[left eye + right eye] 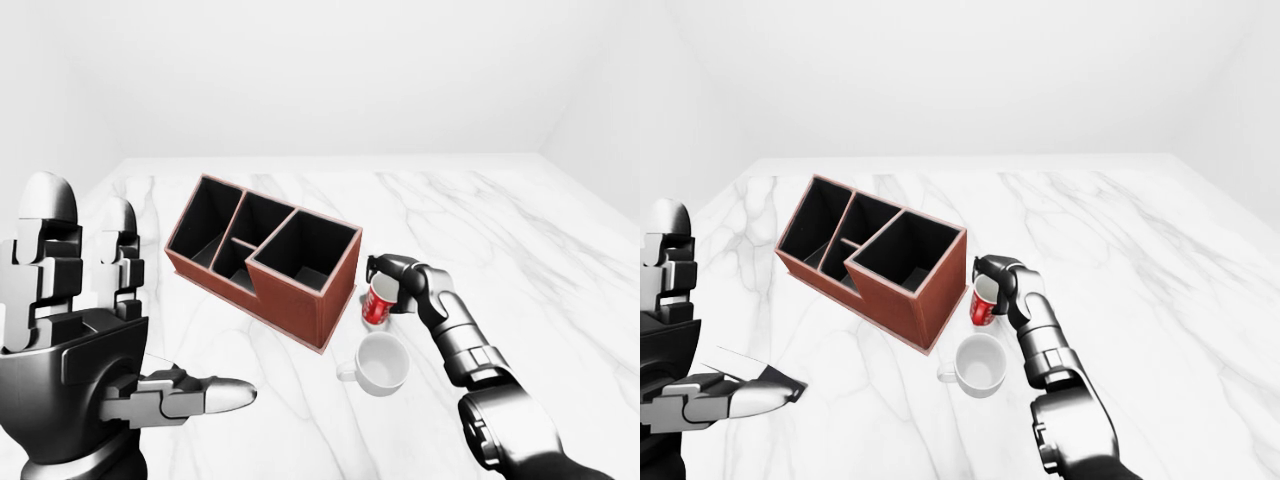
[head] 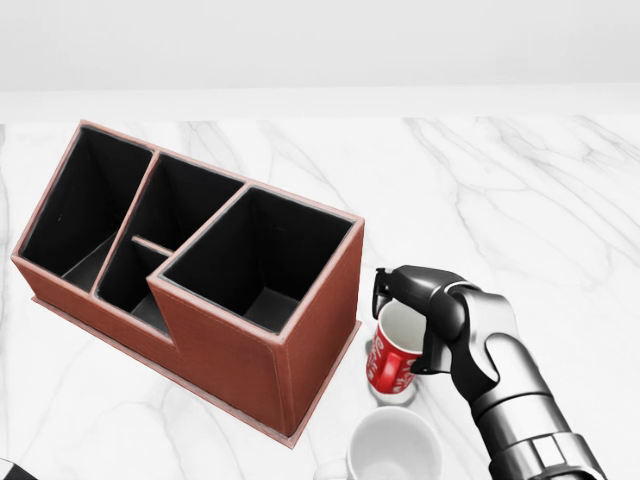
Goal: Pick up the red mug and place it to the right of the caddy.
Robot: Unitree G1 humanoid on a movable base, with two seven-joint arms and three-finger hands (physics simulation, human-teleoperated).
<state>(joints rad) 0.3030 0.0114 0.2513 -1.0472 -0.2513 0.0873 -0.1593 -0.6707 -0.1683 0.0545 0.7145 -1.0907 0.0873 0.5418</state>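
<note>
While the right hand (image 2: 420,320) wraps its fingers (image 2: 386,283) around the rim of the red paper-style mug with white lettering (image 2: 392,355), the mug leans with its mouth tipped toward the wrist, just beside the right wall of the red-brown, black-lined 4-compartment caddy (image 2: 200,270). Whether its base touches the white marbled counter (image 2: 520,190) cannot be told. The fingers press the outer wall from opposite sides, so the hold looks like a side pinch, not a full wrap. A white ceramic mug with a handle (image 2: 392,448) stands just below the red one in the head view, close enough that a careless lowering or wrist swing could knock it. If released while tilted, the red mug would likely topple or roll against the caddy. The left hand (image 1: 75,340) hovers well apart at the left of the left-eye view, fingers spread and holding nothing.
</note>
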